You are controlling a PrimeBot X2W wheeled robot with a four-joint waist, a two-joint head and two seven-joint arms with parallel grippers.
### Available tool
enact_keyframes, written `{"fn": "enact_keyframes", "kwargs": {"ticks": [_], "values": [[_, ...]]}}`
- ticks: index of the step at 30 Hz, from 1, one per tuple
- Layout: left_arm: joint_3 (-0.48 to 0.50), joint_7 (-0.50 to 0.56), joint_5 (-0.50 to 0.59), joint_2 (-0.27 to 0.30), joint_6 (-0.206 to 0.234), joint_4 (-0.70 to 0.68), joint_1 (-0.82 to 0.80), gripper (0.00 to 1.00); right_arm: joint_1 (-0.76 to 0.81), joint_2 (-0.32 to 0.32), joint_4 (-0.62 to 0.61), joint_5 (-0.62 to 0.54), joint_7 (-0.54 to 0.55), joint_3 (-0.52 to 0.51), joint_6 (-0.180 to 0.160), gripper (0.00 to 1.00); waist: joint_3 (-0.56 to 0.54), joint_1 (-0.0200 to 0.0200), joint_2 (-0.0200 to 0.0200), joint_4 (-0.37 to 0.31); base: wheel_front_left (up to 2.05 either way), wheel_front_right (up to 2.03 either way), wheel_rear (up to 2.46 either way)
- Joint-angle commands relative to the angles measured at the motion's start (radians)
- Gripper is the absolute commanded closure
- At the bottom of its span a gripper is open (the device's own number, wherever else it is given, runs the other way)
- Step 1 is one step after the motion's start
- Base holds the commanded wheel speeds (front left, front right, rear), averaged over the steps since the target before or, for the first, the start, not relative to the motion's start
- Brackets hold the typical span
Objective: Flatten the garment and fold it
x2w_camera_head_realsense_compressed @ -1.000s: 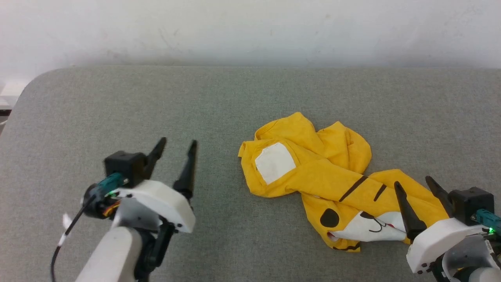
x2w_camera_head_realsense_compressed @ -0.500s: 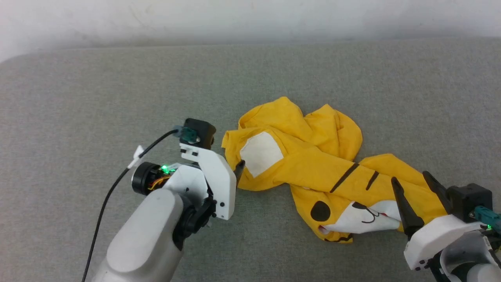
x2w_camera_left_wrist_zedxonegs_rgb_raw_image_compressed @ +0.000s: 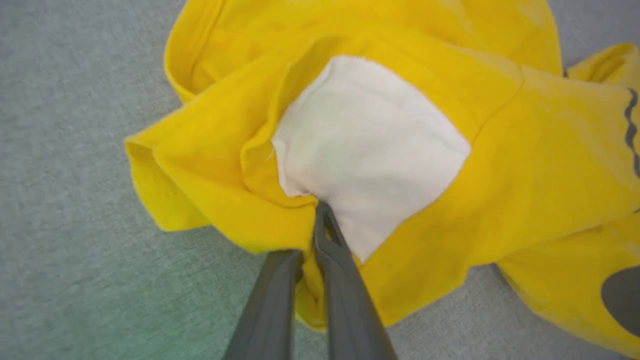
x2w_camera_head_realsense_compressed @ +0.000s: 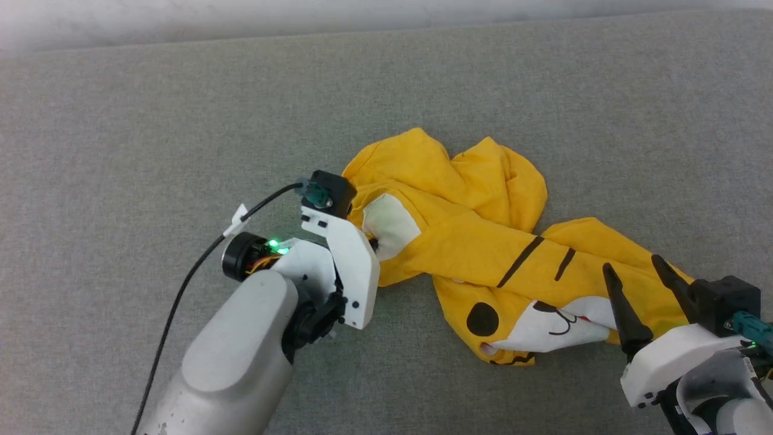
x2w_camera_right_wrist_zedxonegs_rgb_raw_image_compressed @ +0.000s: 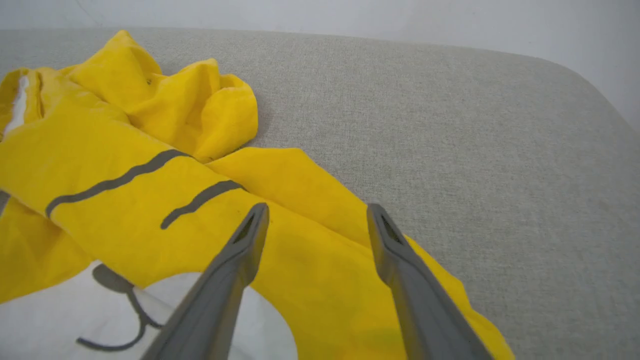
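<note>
The yellow T-shirt (x2w_camera_head_realsense_compressed: pixel 471 241) lies crumpled on the grey surface, right of centre in the head view, with a white patch, black stripes and a black spot showing. My left gripper (x2w_camera_head_realsense_compressed: pixel 372 244) is at its left edge, fingers pinched together on a fold of yellow cloth beside the white patch (x2w_camera_left_wrist_zedxonegs_rgb_raw_image_compressed: pixel 365 150); in the left wrist view the left gripper (x2w_camera_left_wrist_zedxonegs_rgb_raw_image_compressed: pixel 320 210) has cloth bunched around its tips. My right gripper (x2w_camera_head_realsense_compressed: pixel 631 267) hovers open over the T-shirt's right end (x2w_camera_right_wrist_zedxonegs_rgb_raw_image_compressed: pixel 300 260), nothing between its fingers (x2w_camera_right_wrist_zedxonegs_rgb_raw_image_compressed: pixel 250 235).
The grey fabric-covered table (x2w_camera_head_realsense_compressed: pixel 181 121) stretches wide to the left and behind the shirt. A pale wall runs along the far edge (x2w_camera_head_realsense_compressed: pixel 241 18). A black cable (x2w_camera_head_realsense_compressed: pixel 199 272) trails from my left wrist.
My left arm swung right to the shirt's left edge and its fingers went from open to pinched on the cloth. The head camera tilted down. My right gripper stayed open over the shirt.
</note>
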Motion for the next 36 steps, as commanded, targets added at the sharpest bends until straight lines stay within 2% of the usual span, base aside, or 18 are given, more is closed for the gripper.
{"fn": "enact_keyframes", "kwargs": {"ticks": [1, 8, 12, 18, 21, 24, 27, 31, 32, 33, 36], "values": [[-0.008, -0.020, -0.003, 0.003, 0.003, 0.022, 0.029, 1.00, -0.013, 0.005, 0.005, -0.001, -0.006, -0.005, -0.002, 0.00, -0.012, -0.0002, 0.0000, 0.010, 0.00, 0.00, 0.00], [0.099, -0.240, 0.029, 0.055, 0.070, -0.075, 0.042, 1.00, -0.002, -0.001, 0.012, -0.004, -0.001, -0.019, -0.002, 0.00, -0.075, -0.0002, 0.0000, 0.053, 0.00, 0.00, 0.00], [0.196, -0.365, 0.041, 0.116, 0.121, -0.190, 0.076, 1.00, 0.010, -0.001, 0.011, -0.003, 0.007, -0.021, -0.002, 0.00, -0.116, -0.0002, 0.0000, 0.089, 0.00, 0.00, 0.00], [0.332, -0.478, 0.041, 0.194, 0.195, -0.342, 0.182, 1.00, 0.027, 0.005, 0.013, 0.001, 0.022, -0.008, -0.002, 0.00, -0.144, -0.0002, 0.0000, 0.135, 0.00, 0.00, 0.00], [0.333, -0.493, 0.033, 0.213, 0.183, -0.366, 0.262, 1.00, 0.029, 0.005, 0.018, 0.003, 0.029, 0.004, -0.002, 0.00, -0.142, -0.0002, 0.0000, 0.149, 0.00, 0.00, 0.00], [0.291, -0.479, 0.034, 0.213, 0.169, -0.363, 0.341, 1.00, 0.027, 0.001, 0.021, 0.003, 0.032, 0.011, -0.002, 0.00, -0.135, -0.0002, 0.0000, 0.161, 0.00, 0.00, 0.00], [0.209, -0.442, 0.043, 0.201, 0.137, -0.352, 0.398, 1.00, 0.024, -0.004, 0.019, 0.003, 0.036, 0.010, -0.002, 0.00, -0.129, -0.0002, 0.0000, 0.175, 0.00, 0.00, 0.00], [0.074, -0.340, 0.046, 0.168, 0.086, -0.325, 0.443, 1.00, 0.021, -0.015, 0.016, 0.002, 0.045, 0.004, -0.002, 0.00, -0.131, -0.0002, 0.0000, 0.194, 0.00, 0.00, 0.00], [0.050, -0.326, 0.048, 0.160, 0.076, -0.318, 0.445, 0.67, 0.019, -0.017, 0.016, 0.002, 0.048, 0.005, -0.002, 0.00, -0.132, -0.0002, 0.0000, 0.197, 0.00, 0.00, 0.00], [0.037, -0.323, 0.049, 0.149, 0.075, -0.310, 0.445, 0.00, 0.017, -0.020, 0.015, 0.002, 0.051, 0.009, -0.002, 0.00, -0.133, -0.0002, 0.0000, 0.201, 0.00, 0.00, 0.00], [0.018, -0.350, 0.063, 0.125, 0.072, -0.301, 0.430, 0.00, 0.005, -0.034, 0.011, 0.004, 0.056, 0.033, -0.002, 0.00, -0.144, -0.0002, 0.0000, 0.213, 0.00, 0.00, 0.00]]}}
